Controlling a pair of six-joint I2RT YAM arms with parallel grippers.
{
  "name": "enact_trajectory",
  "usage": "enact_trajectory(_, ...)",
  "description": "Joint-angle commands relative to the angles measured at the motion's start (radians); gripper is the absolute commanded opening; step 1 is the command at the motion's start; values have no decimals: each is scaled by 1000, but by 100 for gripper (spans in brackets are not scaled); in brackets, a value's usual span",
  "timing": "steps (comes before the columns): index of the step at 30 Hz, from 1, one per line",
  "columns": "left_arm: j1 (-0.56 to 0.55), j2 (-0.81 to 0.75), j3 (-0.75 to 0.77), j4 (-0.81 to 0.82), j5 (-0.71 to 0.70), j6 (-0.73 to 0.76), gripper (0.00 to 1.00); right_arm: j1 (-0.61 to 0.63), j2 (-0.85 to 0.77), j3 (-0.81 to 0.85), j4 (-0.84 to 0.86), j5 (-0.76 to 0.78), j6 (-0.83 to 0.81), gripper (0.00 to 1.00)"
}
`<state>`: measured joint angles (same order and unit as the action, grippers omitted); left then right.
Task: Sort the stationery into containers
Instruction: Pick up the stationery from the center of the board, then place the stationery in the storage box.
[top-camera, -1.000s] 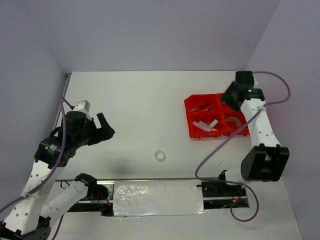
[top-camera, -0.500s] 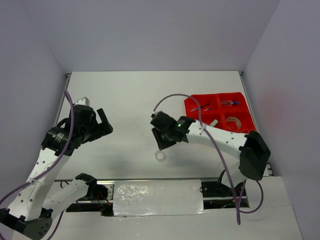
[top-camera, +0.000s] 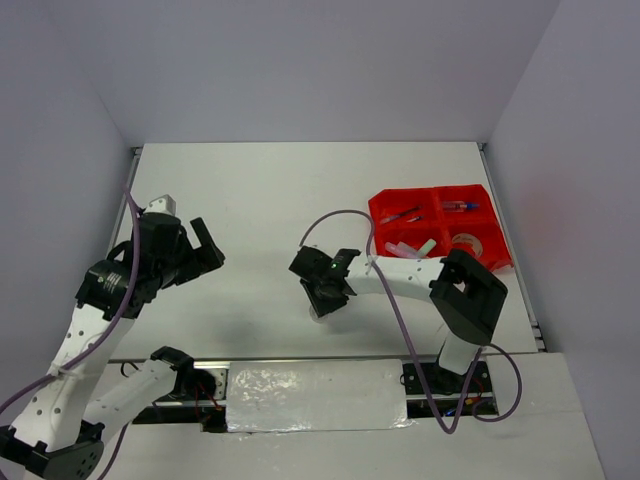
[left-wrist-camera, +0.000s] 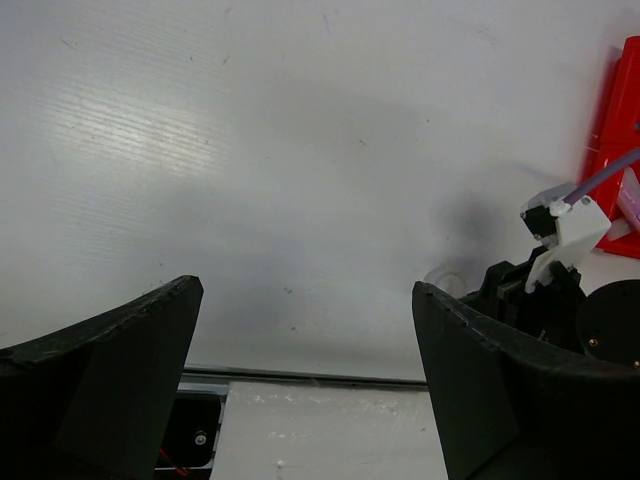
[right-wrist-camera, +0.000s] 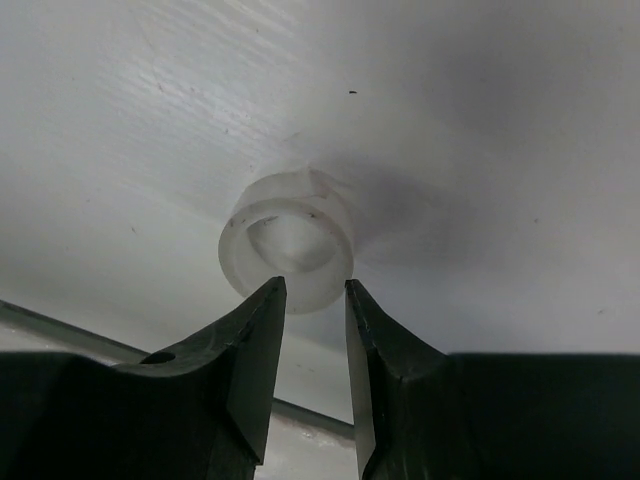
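Note:
The small clear tape ring (right-wrist-camera: 287, 243) lies on the white table just past my right gripper's tips. My right gripper (right-wrist-camera: 312, 288) hangs low over it with its jaws a narrow gap apart and nothing clamped; the ring's near wall shows in that gap. In the top view the right gripper (top-camera: 322, 298) covers most of the ring. The red four-compartment tray (top-camera: 379, 212) stands at the right and holds two dark pens (top-camera: 400, 215), a clear bottle (top-camera: 460, 206), pastel erasers and markers (top-camera: 410, 249) and a beige tape roll (top-camera: 466, 241). My left gripper (top-camera: 207, 250) is open and empty at the left.
The left wrist view shows bare white table (left-wrist-camera: 250, 150), the tray's edge (left-wrist-camera: 610, 130) and the right arm's wrist (left-wrist-camera: 555, 260). A metal rail (top-camera: 300, 358) and a foil-covered strip (top-camera: 315, 395) run along the near edge. Purple walls enclose the table.
My right arm swung from the tray to the middle of the table and came down over the tape ring. The left gripper shifted slightly and stayed open.

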<state>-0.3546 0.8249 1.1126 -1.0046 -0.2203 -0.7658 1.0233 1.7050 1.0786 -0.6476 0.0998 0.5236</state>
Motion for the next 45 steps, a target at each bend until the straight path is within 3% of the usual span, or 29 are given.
enact_trajectory(1, 5, -17, -5, 1, 28, 8, 99, 4, 41, -16, 78, 43, 24, 38)
enact_trajectory(7, 5, -24, 0, -5, 33, 22, 99, 4, 76, -32, 124, 41, 46, 35)
enact_trajectory(9, 5, -26, -4, -5, 35, 23, 99, 6, 88, -35, 129, 60, 55, 26)
enact_trajectory(13, 5, -26, -8, 0, 44, 25, 99, 6, 111, -37, 123, 103, 84, 22)
enact_trajectory(15, 5, -26, -11, 3, 48, 25, 99, 4, 113, -34, 126, 100, 90, 14)
enact_trajectory(16, 5, -26, -10, 4, 50, 25, 99, 6, 107, -17, 111, 97, 95, 2)
enact_trajectory(17, 5, -26, -7, 3, 49, 25, 99, 6, 98, -2, 99, 97, 98, 0)
enact_trajectory(23, 5, -30, 4, 1, 35, 25, 99, -37, -50, 252, -111, 201, 73, 0)
enact_trajectory(27, 5, -32, -2, 3, 58, 19, 99, -204, -122, 382, -256, 257, 76, 0)
enact_trajectory(31, 5, -52, -5, 0, 52, 19, 99, -432, -217, 367, -342, 291, 40, 0)
enact_trajectory(39, 5, -78, -13, -23, 58, 37, 99, -959, -323, 265, -339, 285, -88, 0)
enact_trajectory(42, 5, -75, -11, -20, 70, 42, 99, -1121, -295, 256, -320, 244, -108, 0)
enact_trajectory(45, 5, -72, -5, -20, 82, 56, 99, -1195, -245, 254, -282, 195, -125, 0)
